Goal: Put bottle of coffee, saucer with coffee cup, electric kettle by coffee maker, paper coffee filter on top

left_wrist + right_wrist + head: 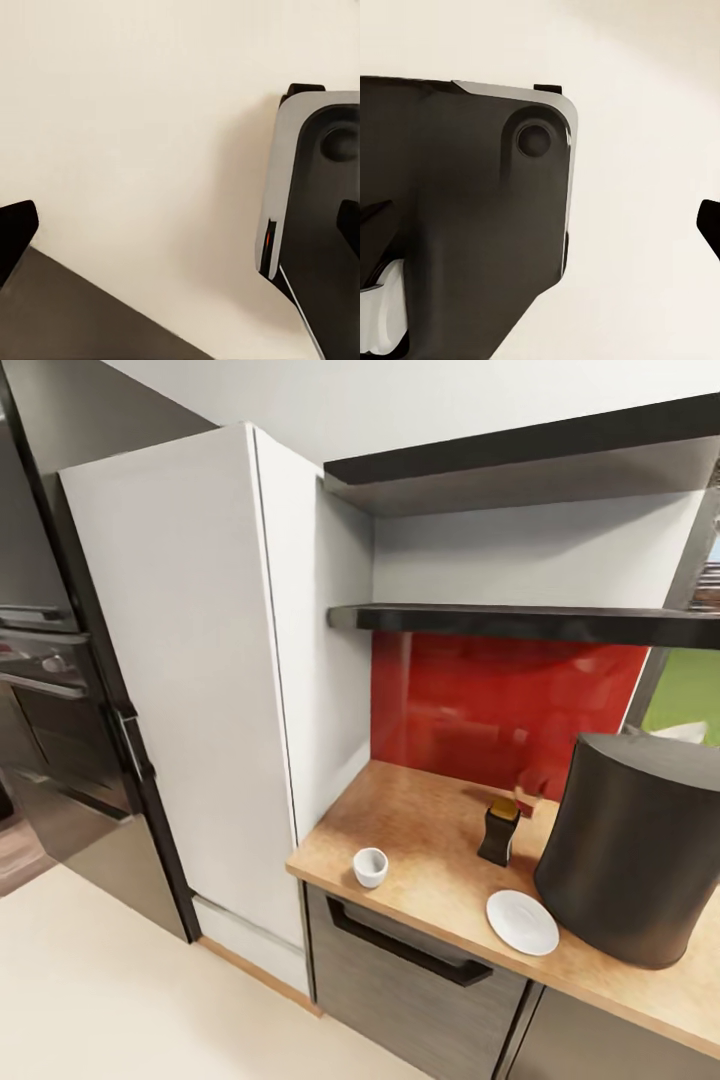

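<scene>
In the left wrist view, two dark fingertips (16, 229) are poking in at opposite edges, well apart, so the left gripper (180, 225) is standing open with nothing between its fingers. It is hanging over pale cream floor (150, 112), beside the grey-rimmed, rounded corner of the robot's dark base (315, 195). In the right wrist view, the right gripper (544, 217) is likewise spread wide over the same base (465, 225), its fingertips (709, 225) cropped by the frame edges.

In the head view, the wooden countertop (420, 810) is carrying a small white coffee cup (370, 866) near its front edge, a flat white saucer (522, 922) well apart from the cup, and a dark bottle of coffee (498, 830) with an amber cap. The bottle's label is too small to read. A large matte-black rounded coffee maker (635, 850) is sitting just beside the saucer, cut off at the right edge. Something white is peeking out behind it, too hidden to identify. Two dark shelves (520, 622) are spanning a glossy red backsplash (500, 700), beside a tall white cabinet (190, 680).
</scene>
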Controlling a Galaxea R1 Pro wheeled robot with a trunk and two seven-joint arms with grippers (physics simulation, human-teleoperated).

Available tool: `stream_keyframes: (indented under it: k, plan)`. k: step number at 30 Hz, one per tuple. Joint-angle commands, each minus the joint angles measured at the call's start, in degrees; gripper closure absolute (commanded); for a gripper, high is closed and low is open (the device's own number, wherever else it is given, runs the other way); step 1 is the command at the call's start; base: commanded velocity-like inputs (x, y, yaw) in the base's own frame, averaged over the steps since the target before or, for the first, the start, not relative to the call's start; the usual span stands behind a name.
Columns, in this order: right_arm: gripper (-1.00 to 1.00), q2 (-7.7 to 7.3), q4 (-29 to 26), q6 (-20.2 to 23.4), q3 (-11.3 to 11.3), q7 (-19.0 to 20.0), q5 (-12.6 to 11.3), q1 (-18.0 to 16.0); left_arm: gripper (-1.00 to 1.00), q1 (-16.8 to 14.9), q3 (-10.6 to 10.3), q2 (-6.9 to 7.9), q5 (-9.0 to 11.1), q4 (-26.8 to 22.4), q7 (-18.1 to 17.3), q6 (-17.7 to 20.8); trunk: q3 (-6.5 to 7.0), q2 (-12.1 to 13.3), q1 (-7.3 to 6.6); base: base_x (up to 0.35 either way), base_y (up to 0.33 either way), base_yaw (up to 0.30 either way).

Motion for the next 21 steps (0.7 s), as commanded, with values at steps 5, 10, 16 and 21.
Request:
stream_keyframes:
  k: [5, 10, 16, 21]
  plan:
    - [-1.0, 0.0, 0.1, -0.2, 0.4, 0.2, -0.6, 0.0, -1.0, 0.0, 0.5, 0.04, -0.5, 0.2, 0.1, -0.3, -0.14, 0.0, 0.04, 0.157, 0.303, -0.287]
    - [-1.0, 0.0, 0.1, -0.2, 0.3, 0.2, -0.7, -0.1, -1.0, 0.0, 0.4, 0.12, -0.6, 0.2, 0.1, -0.2, -0.43, 0.0, 0.04, 0.061, 0.327, -0.241]
    - [-1.0, 0.0, 0.1, -0.2, 0.3, 0.2, -0.7, 0.0, -1.0, 0.0, 0.2, 0.09, -0.6, 0.2, 0.1, -0.4, -0.81, 0.0, 0.04, -0.024, 0.328, -0.229]
    - [-1.0, 0.0, 0.1, -0.2, 0.3, 0.2, -0.7, -0.1, -1.0, 0.0, 0.1, 0.1, -0.6, 0.2, 0.1, -0.5, -1.13, 0.0, 0.04, -0.181, 0.234, -0.228]
